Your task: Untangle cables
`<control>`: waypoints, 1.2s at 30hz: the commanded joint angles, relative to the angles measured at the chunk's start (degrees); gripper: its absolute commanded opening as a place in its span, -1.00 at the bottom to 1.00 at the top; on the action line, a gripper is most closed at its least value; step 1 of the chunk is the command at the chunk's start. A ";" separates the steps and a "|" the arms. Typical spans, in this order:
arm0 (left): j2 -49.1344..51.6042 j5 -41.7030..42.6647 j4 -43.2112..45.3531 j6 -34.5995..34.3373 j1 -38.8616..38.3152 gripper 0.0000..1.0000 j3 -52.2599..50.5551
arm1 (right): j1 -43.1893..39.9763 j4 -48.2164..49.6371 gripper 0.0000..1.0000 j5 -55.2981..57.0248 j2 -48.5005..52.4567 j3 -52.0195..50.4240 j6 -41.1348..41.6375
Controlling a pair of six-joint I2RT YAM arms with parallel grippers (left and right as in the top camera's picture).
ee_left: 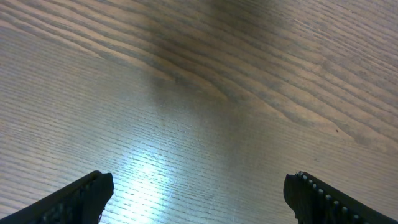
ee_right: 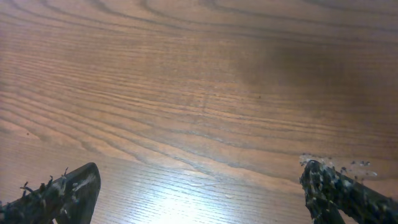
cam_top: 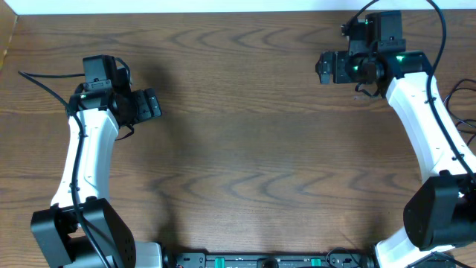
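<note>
**Overhead view shows only a black cord at the edge: both arms wait, jaws wide**

Overhead, the wooden table (cam_top: 245,156) is bare brown grain between the two arms. A tangled black cord shows at the right edge of the overhead view, but no white one shows in any of the three views, so I cannot say where the white one lies. If it is on the table, it is outside what these cameras take in.

The left gripper (cam_top: 151,104) sits between 9 and 10 o'clock from the table's middle, pointing toward 3 o'clock. Its wrist camera shows two dark fingers (ee_left: 81,198) spread far apart at the bottom corners, with only wood and a patch of glare between them. It is holding nothing.

The right gripper (cam_top: 324,67) sits at about 2 o'clock, pointing toward 9 o'clock. Its fingers (ee_right: 65,190) are likewise spread wide over bare wood, with nothing pinched between them.

As I judge it, the work on the cords is not in hand at this moment. Both arms are parked at the far side, open and unloaded, which fits either the very start or the very end of the job. With only the black cord in sight, the pictures do not settle which.

If untangling is to come, the next move first calls for finding the knot. Then one gripper would take the black cord and the other the white, each close to where they cross. The cords are thin, so the wide jaws would need to come down squarely over a strand and close fully. Pulling toward 9 and 3 o'clock should open the loops, but a plug end could snag.
</note>
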 commanded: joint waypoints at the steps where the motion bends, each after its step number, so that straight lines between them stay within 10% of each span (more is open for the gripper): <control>1: -0.07 -0.33 -0.04 0.31 0.22 0.86 0.72 | 0.50 -0.11 0.99 -0.15 -1.53 0.79 -0.31; 36: -3.21 -1.81 4.83 3.61 -5.77 0.86 -1.60 | 0.50 -0.11 0.99 -0.15 -1.53 0.79 -0.31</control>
